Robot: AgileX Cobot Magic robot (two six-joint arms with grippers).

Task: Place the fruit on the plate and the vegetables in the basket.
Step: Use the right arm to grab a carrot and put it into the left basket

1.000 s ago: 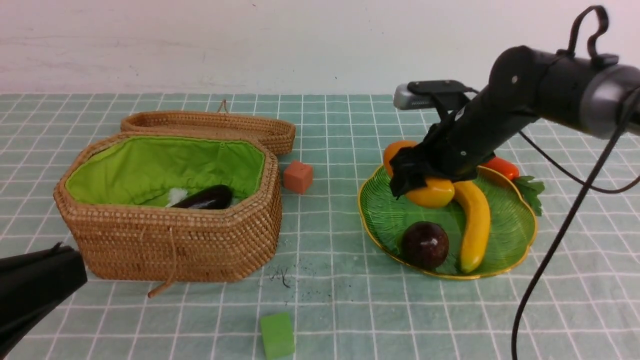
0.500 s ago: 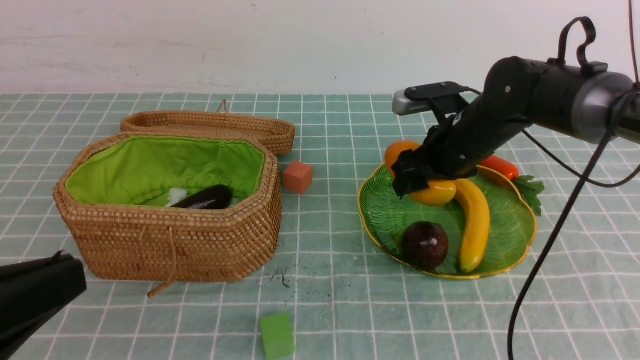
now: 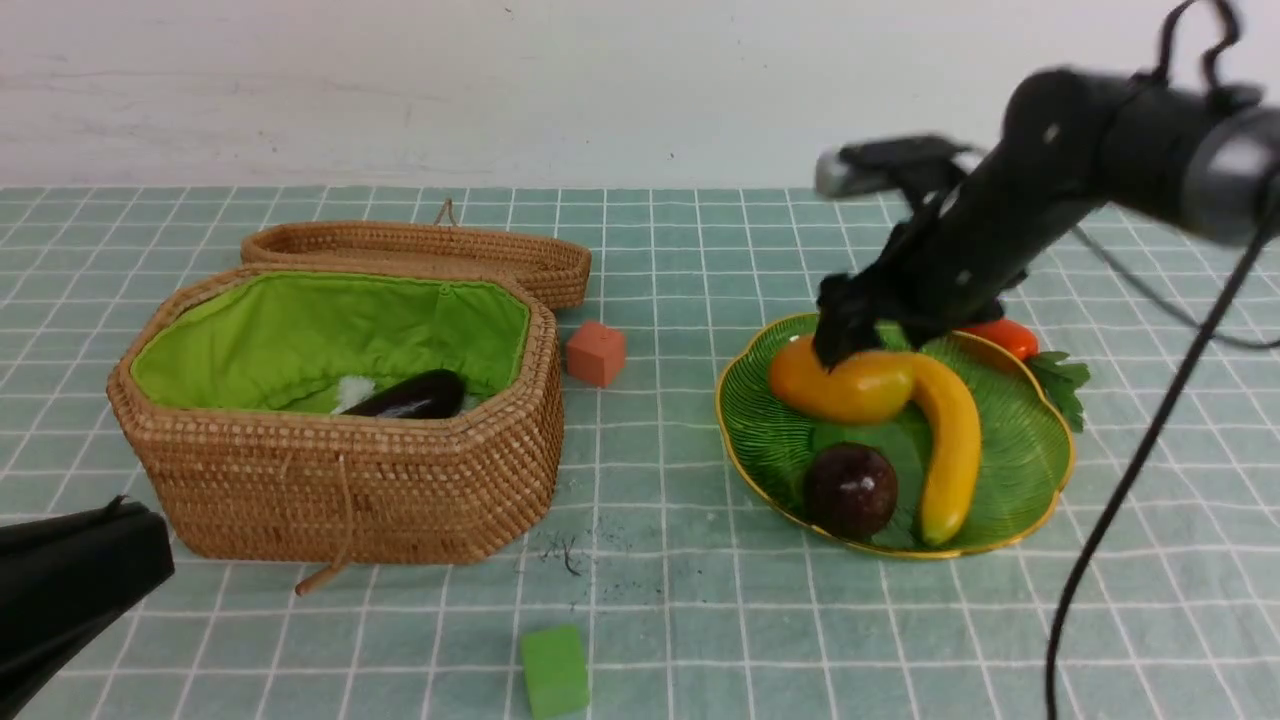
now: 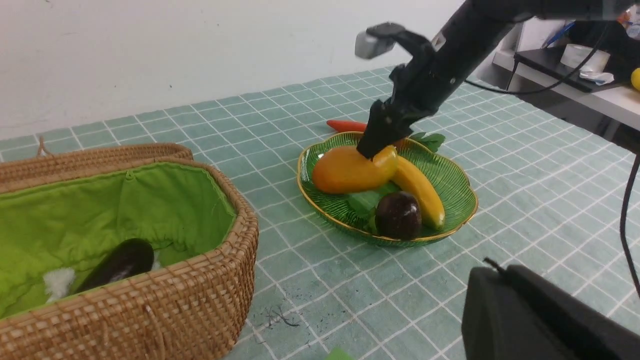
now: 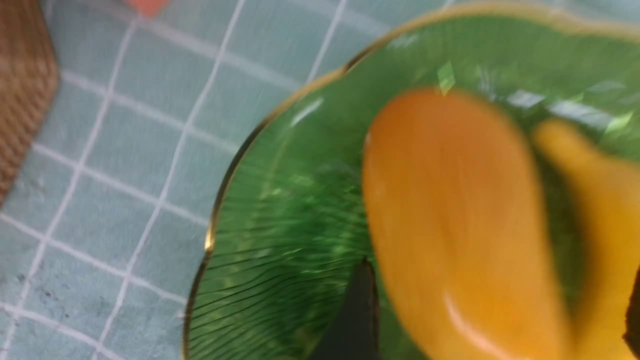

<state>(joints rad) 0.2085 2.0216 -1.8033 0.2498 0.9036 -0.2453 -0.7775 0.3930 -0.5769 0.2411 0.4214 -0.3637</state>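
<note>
The green plate holds an orange-yellow mango, a banana and a dark mangosteen. My right gripper hangs just above the mango's far end, open; in the right wrist view the fingers stand wide on either side of the mango without pinching it. An orange-red carrot lies on the table behind the plate's far right rim. The purple eggplant rests inside the wicker basket. My left gripper is shut and empty at the near left.
The basket's lid lies open behind it. An orange cube sits between basket and plate, and a green cube sits near the front edge. The right arm's cable hangs over the table's right side.
My right gripper opened and let go of the mango, which now lies flat on the plate against the banana. The gripper lifted and drew back to the right. The left arm hardly moved.
</note>
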